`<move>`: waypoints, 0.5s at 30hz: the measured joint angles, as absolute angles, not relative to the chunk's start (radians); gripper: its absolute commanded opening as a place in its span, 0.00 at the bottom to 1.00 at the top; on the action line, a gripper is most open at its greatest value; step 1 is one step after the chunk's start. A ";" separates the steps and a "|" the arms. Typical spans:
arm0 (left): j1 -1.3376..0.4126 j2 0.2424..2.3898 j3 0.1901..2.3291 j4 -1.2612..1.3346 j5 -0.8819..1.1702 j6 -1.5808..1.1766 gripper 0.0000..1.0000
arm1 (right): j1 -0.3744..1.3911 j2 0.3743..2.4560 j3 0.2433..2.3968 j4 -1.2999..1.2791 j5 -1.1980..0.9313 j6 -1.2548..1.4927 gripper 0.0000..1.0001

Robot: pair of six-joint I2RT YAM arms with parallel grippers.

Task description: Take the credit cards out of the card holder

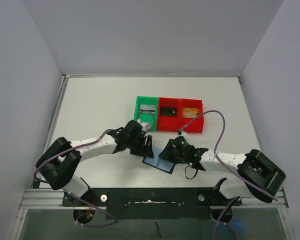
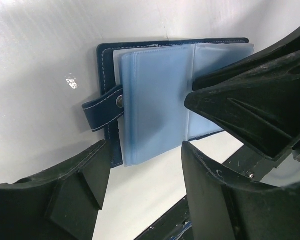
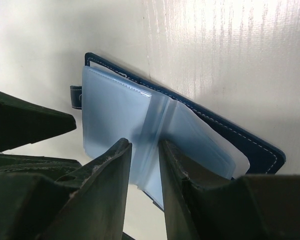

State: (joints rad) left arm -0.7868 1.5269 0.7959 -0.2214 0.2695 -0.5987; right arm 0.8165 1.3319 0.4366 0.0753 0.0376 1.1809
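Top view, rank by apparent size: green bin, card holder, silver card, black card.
Largest: green bin and card holder, about alike. The holder is partly hidden by the right gripper.
Smallest: silver card and black card, clearly smaller, too alike to split.

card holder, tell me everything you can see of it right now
The card holder is a small dark navy bifold, leather-like with pale stitching, lying open on the white table. A strap with a metal snap sticks out undone from one edge. Light-blue plastic sleeves lift up from its spine; no card shows in them. The right gripper is part open at one sleeve leaf; the left gripper hovers open over it.
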 measured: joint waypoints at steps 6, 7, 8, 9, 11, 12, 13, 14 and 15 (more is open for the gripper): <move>-0.795 1.588 0.778 -0.163 0.323 -0.618 0.44 | 0.817 1.338 0.437 0.084 0.033 1.181 0.31; -0.795 1.593 0.778 -0.155 0.330 -0.622 0.42 | 0.817 1.341 0.437 0.088 0.032 1.181 0.31; -0.795 1.597 0.777 -0.147 0.334 -0.623 0.39 | 0.817 1.343 0.438 0.091 0.030 1.181 0.31; -0.796 1.602 0.777 -0.141 0.337 -0.625 0.37 | 0.817 1.347 0.439 0.094 0.028 1.181 0.31; -0.797 1.608 0.774 -0.128 0.346 -0.627 0.33 | 0.817 1.355 0.443 0.101 0.023 1.180 0.30; -0.799 1.611 0.773 -0.123 0.351 -0.630 0.31 | 0.816 1.361 0.446 0.106 0.021 1.179 0.30; -0.802 1.613 0.770 -0.118 0.356 -0.634 0.30 | 0.814 1.365 0.447 0.110 0.019 1.178 0.30; -0.805 1.614 0.768 -0.113 0.361 -0.636 0.29 | 0.812 1.370 0.449 0.115 0.015 1.178 0.29; -0.810 1.614 0.764 -0.106 0.368 -0.643 0.28 | 0.811 1.376 0.450 0.121 0.013 1.177 0.29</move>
